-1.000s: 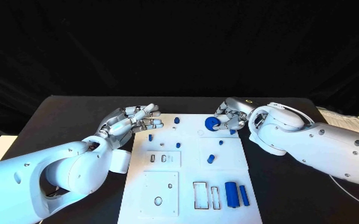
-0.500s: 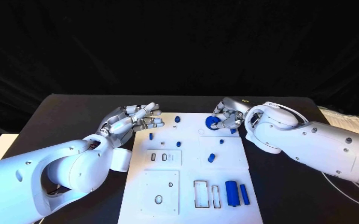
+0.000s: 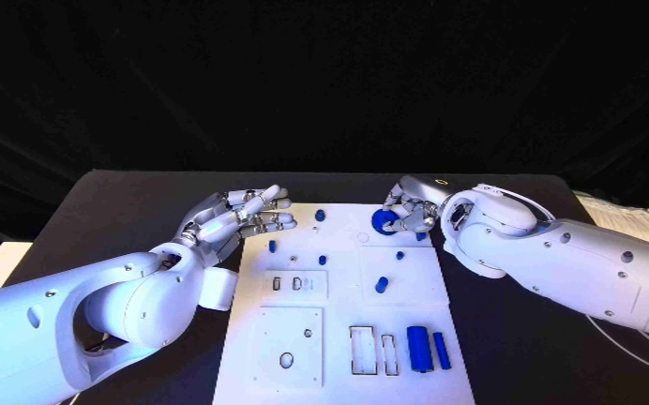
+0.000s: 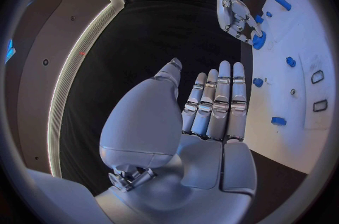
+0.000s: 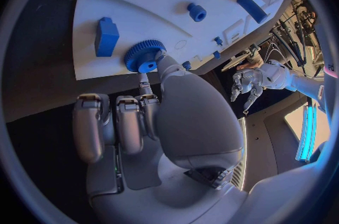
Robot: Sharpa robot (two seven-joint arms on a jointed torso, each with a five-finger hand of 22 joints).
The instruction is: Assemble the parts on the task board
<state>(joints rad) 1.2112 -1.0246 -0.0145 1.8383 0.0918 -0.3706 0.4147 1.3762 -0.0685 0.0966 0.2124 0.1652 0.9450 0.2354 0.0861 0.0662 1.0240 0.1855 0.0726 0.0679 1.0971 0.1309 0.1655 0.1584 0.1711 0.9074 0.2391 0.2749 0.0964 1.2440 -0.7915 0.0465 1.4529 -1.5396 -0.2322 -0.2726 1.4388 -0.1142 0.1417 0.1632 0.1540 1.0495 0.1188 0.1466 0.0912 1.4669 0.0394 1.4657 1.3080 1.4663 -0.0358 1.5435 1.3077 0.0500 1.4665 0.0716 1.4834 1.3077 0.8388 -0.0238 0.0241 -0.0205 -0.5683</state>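
right hand (image 3: 413,208) has kept its ridged round blue gear (image 3: 385,220) in place.

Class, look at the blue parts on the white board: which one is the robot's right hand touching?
The round blue toothed gear at the board's far right edge: the right hand has its fingers on it. The other blue parts lie untouched.

The right hand (image 3: 410,208) still sits in the same place over the task board (image 3: 345,330), with its fingers on the blue gear (image 3: 385,220). The left hand (image 3: 238,219) has stayed still by the board's edge.
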